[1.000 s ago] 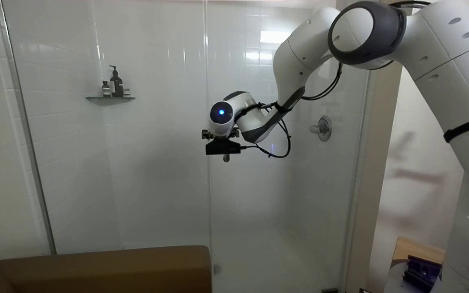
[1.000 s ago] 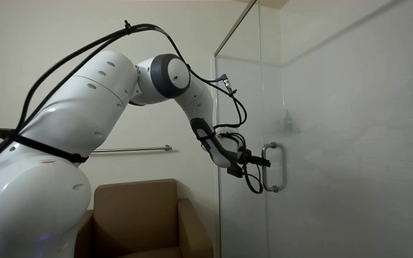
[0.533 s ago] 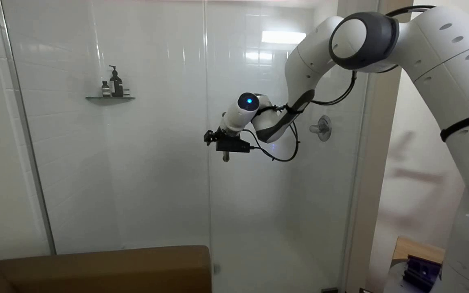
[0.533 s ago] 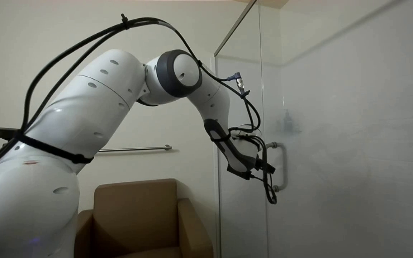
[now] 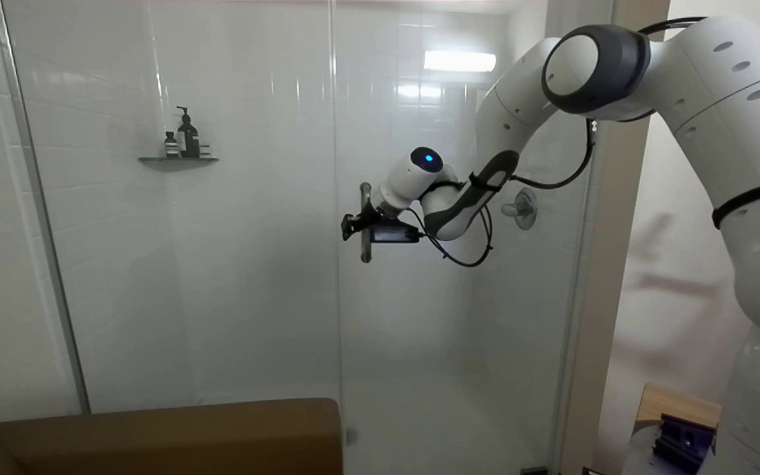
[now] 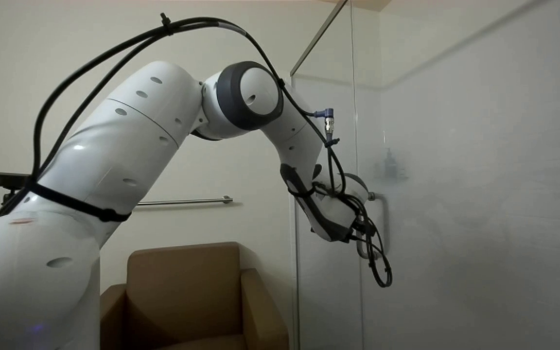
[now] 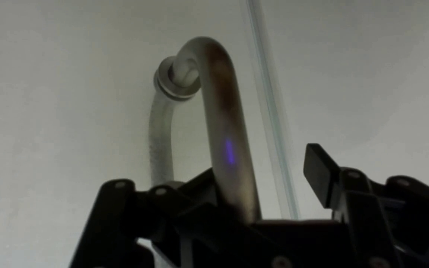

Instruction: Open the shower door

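The shower door [image 5: 433, 343] is a tall clear glass panel, flush with the fixed panel beside it; it also shows in an exterior view [image 6: 455, 272] and in the wrist view [image 7: 69, 93]. Its chrome D-shaped handle [image 7: 227, 130] stands vertical between my gripper's fingers [image 7: 263, 178] in the wrist view, close against the left finger; whether they touch I cannot tell. The right finger stands well apart from it. My gripper is open at the handle's mid-height. In both exterior views the gripper [image 5: 351, 226] [image 6: 368, 228] partly covers the handle [image 5: 366, 252] [image 6: 363, 253].
The fixed glass panel [image 5: 241, 297] is beside the door. A brown armchair [image 6: 187, 291] stands in front of it. A corner shelf [image 5: 179, 159] with bottles and a shower valve [image 5: 524, 208] are behind the glass. A cable loop [image 6: 382, 279] hangs from my wrist near the handle.
My wrist has turned at the handle, and more of the handle now shows in an exterior view. The arm has lowered the gripper a little. The door has not moved.
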### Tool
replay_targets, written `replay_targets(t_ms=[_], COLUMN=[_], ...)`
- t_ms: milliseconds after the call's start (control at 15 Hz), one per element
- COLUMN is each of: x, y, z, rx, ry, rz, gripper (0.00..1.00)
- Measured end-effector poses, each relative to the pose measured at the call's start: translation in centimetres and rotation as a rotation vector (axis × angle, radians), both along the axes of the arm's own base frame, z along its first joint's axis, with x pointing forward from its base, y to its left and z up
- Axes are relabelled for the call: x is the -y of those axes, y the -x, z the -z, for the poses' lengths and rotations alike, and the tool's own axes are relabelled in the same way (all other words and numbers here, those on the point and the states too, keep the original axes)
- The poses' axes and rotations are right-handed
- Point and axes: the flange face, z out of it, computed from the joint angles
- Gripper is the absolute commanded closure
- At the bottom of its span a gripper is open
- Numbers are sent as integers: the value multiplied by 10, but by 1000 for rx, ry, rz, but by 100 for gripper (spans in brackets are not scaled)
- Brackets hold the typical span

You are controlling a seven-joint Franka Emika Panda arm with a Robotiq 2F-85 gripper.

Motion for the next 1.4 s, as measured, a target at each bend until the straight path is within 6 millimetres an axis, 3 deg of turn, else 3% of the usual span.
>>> replay_targets(t_ms=[200,400,800,1400], x=[6,10,19,20], y=[3,3,-3,-5], z=[0,-2,-14,-18], rx=[-15,-46,-149,-191], ry=[11,26,47,77], rz=[-30,-54,-109,-206], gripper=[89,95,90,93])
